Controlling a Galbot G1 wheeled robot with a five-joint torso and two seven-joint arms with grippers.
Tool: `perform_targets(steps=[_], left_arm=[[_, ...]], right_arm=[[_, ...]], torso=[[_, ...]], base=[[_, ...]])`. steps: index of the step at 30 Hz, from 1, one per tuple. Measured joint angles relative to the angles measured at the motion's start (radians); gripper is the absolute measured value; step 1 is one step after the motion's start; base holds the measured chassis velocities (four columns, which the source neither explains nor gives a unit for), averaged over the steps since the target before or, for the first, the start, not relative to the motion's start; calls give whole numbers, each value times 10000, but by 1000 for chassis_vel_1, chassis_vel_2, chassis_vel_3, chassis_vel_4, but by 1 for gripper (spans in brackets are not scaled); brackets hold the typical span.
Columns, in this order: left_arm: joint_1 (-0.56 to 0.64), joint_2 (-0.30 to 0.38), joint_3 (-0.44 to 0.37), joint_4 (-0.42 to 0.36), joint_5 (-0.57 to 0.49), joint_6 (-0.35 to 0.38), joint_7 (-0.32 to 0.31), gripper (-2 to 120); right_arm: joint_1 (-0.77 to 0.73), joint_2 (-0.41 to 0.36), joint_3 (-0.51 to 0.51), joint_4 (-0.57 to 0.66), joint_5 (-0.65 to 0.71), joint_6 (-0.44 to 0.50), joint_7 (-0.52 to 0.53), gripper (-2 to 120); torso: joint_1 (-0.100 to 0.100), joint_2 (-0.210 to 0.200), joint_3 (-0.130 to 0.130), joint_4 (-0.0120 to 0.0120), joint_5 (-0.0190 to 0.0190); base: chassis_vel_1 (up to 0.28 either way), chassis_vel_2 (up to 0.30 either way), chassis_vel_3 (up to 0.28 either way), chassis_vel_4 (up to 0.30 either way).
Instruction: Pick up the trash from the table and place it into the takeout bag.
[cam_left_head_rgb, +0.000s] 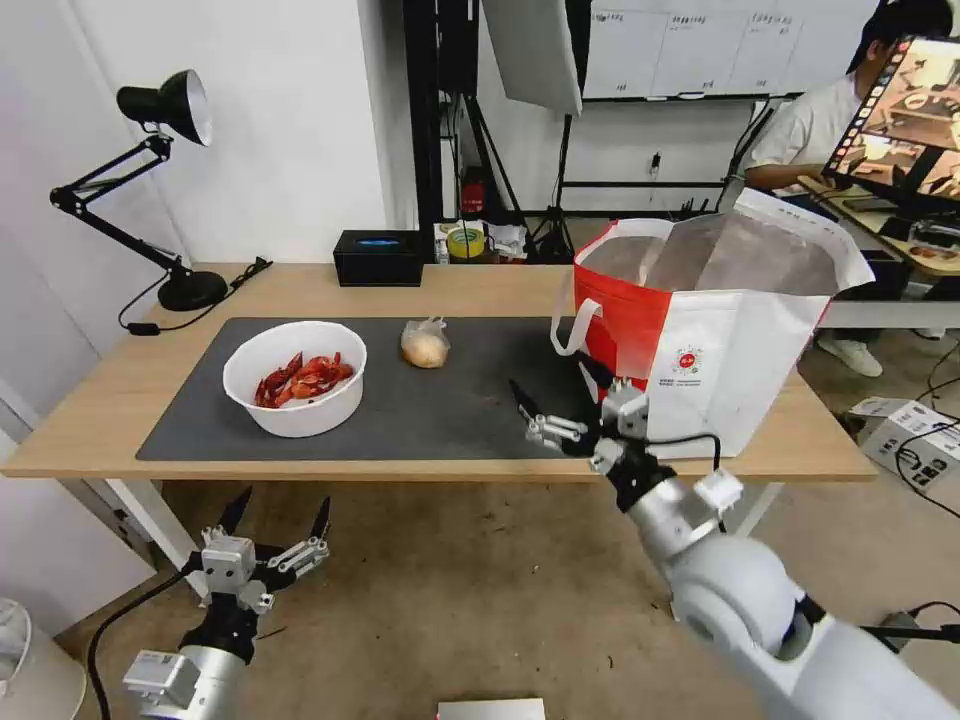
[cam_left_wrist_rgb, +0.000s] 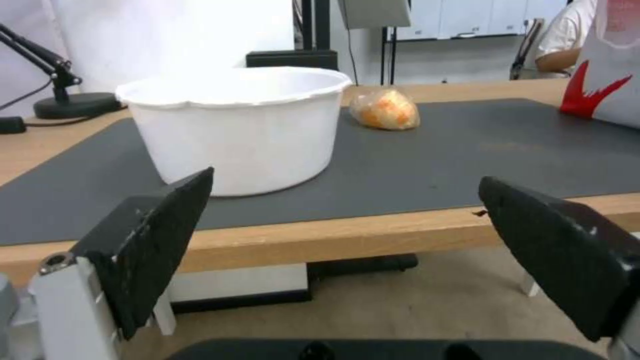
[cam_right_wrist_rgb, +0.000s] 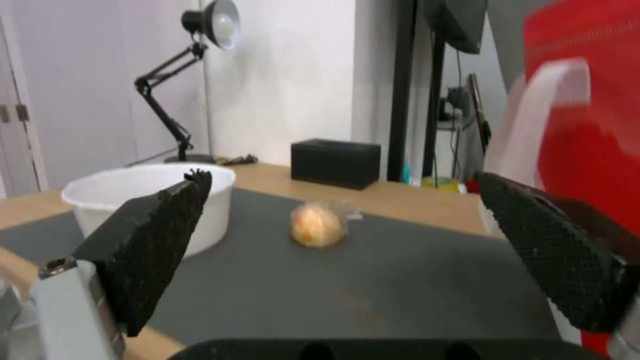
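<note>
On the table (cam_left_head_rgb: 110, 400), a white bowl (cam_left_head_rgb: 296, 378) of red crayfish shells sits on the left of the dark grey mat (cam_left_head_rgb: 450, 410). A small clear bag with a beige lump (cam_left_head_rgb: 425, 344) lies at mid-mat. The red-and-white takeout bag (cam_left_head_rgb: 720, 320) stands open at the table's right end. My right gripper (cam_left_head_rgb: 550, 376) hovers open over the mat's right part, just left of the takeout bag, with nothing between its fingers. In the right wrist view the lump bag (cam_right_wrist_rgb: 319, 225) lies ahead and the bowl (cam_right_wrist_rgb: 133, 200) off to one side. My left gripper (cam_left_head_rgb: 283, 500) hangs open in front of the table's front edge, a little above its top, facing the bowl (cam_left_wrist_rgb: 240, 125).
A black tissue box (cam_left_head_rgb: 378, 258) stands at the table's back edge, and a black desk lamp (cam_left_head_rgb: 165, 200) with its cord at the back left. A roll of tape (cam_left_head_rgb: 466, 242) sits behind the table. Boxes and cables lie on the floor at the right.
</note>
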Motion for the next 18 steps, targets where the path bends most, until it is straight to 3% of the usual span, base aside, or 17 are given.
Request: perform_targets(steps=[9,18], left_arm=[[-106,127,97,217,-18,-50,54,100],[-132,167,194,279,-21,-57,83,100]], right_arm=[[-1551,612,366,-407,-941,853,132,100],[-2117,937,565,-895,-1369,1214,431,100]], torso=[[1,0,1,0,0],[1,0,1,0,1]], base=[[0,0,0,0],[0,0,0,0]])
